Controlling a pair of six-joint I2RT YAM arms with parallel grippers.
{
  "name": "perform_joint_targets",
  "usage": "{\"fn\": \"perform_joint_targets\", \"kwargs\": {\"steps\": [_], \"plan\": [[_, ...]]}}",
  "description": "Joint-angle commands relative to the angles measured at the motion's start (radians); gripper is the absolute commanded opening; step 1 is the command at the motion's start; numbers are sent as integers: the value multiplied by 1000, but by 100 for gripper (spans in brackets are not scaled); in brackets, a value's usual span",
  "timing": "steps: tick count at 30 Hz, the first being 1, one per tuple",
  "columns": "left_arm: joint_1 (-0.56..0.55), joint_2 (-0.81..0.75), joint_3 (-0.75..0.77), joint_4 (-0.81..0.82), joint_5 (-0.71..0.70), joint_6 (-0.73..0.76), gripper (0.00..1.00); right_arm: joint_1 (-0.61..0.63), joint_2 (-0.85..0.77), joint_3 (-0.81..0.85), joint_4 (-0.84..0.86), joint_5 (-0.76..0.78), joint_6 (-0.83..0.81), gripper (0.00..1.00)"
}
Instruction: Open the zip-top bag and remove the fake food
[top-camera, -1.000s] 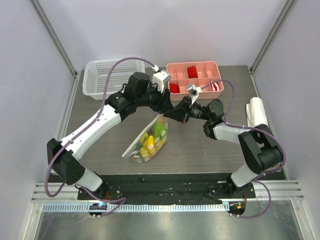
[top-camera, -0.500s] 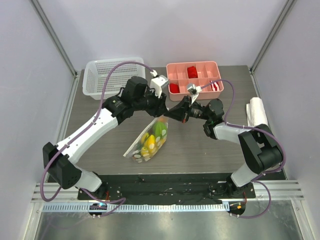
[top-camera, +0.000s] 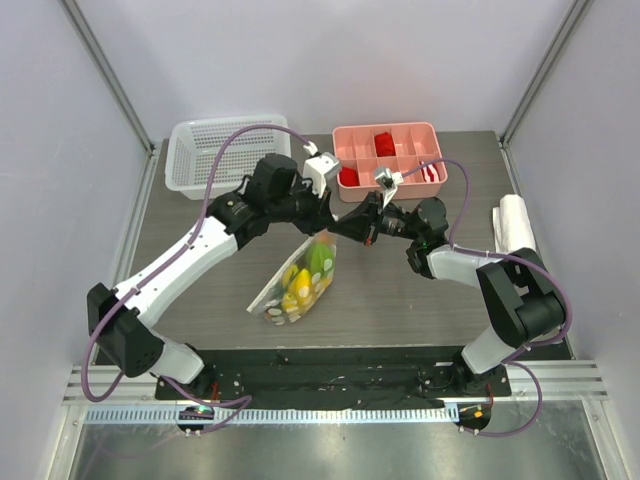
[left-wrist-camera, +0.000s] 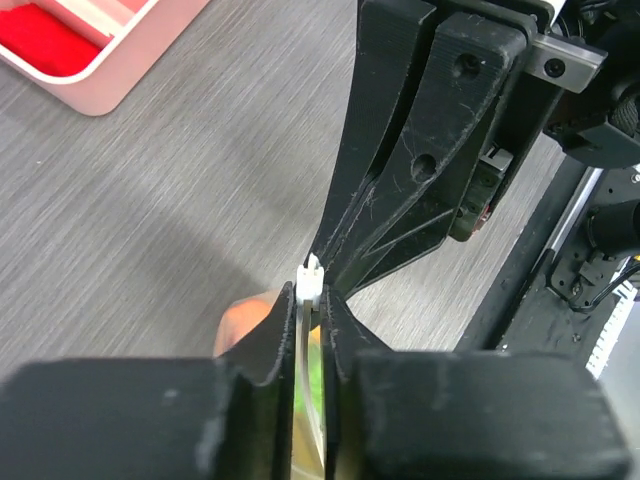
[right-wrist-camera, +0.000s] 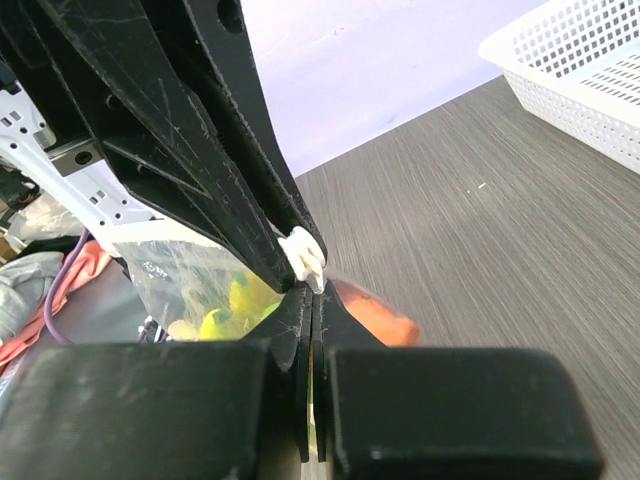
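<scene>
Top view, pincers: left pincer (top-camera: 330, 222) and right pincer (top-camera: 343, 228) meet tip to tip at frame centre.
Top view, zip-top bag (top-camera: 297, 285): slants from those tips down-left onto the worktop (top-camera: 400, 290), fake food (top-camera: 305, 275) inside.
Left wrist view, left pincer: narrow, clamping the bag's top edge at the white zip tab (left-wrist-camera: 310, 282).
Right wrist view, right pincer: pressed closed on that same edge; yellow food lower left.

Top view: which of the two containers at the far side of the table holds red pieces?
The pink divided tray, the right one of the two. Red pieces lie in its compartments; the white basket beside it shows none.
</scene>
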Motion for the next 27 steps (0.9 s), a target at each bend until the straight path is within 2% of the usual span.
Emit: {"fn": "perform_joint_targets", "kwargs": {"steps": [1, 6, 10, 17, 21, 27], "plan": [[-2, 16, 44, 6, -16, -4, 0, 3, -36, 27, 51, 12, -26, 1], [-2, -20, 29, -73, -102, -9, 0, -1, -68, 5, 14, 54, -74, 1], [-2, -109, -58, -70, -144, -40, 0, -4, -113, -7, -67, 151, -129, 1], [-2, -229, -173, -107, -197, -93, 0, -40, -126, -30, -84, 283, -78, 1], [-2, -293, -219, -178, -217, -156, 0, -90, -130, -50, -90, 329, -60, 1], [-2, -467, -328, -233, -255, -349, 0, -124, -117, -54, -70, 317, -40, 1]]}}
